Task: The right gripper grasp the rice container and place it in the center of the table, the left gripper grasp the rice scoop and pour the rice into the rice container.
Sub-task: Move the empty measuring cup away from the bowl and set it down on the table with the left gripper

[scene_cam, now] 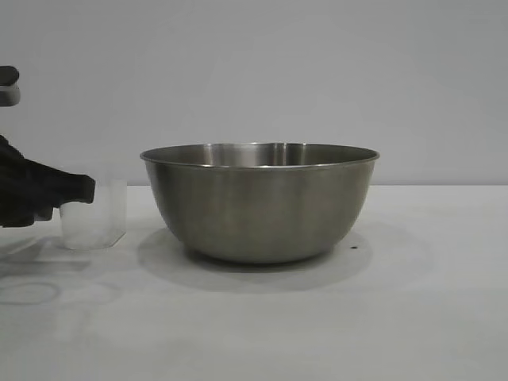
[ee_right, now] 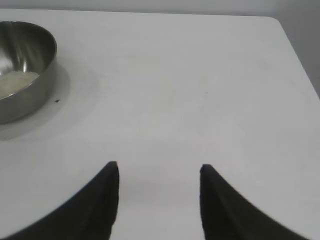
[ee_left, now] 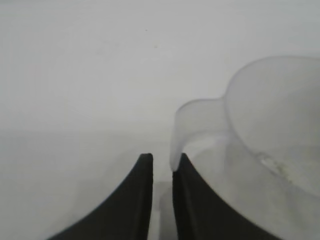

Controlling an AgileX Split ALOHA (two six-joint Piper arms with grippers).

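Note:
The rice container, a big steel bowl, stands on the white table in the middle of the exterior view. Inside it lies the white rice. To its left the rice scoop, a clear cup, stands upright on the table and looks empty. My left gripper is at the scoop's left side. Its jaws stand open by a narrow gap, and the tip of the scoop's handle lies against one fingertip. My right gripper hangs open over bare table, well away from the bowl.
A small dark speck lies on the table just right of the bowl. The table's far corner and edge show in the right wrist view. A grey wall stands behind the table.

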